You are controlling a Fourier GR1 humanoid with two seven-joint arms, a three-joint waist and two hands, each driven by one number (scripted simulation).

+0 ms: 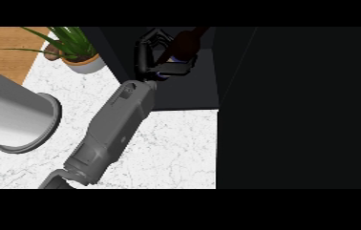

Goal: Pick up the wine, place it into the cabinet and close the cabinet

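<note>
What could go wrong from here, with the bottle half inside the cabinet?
The wine bottle looks tilted in the left hand; released like this, it may topple. The cabinet interior is dark, so its shelf is hard to judge. The large dark panel at right, probably the open door, stands close to the forearm and may hit it when swung shut.

White marble-patterned counter top (176, 148) veined in grey, dark brown wine bottle (187, 42) held in a black hand (156, 57) on a grey forearm (112, 131), black cabinet (282, 105), green-leaved plant (67, 39) in a white pot (86, 64), silvery grey round vessel (25, 121), orange-brown wooden floor (17, 52).
</note>
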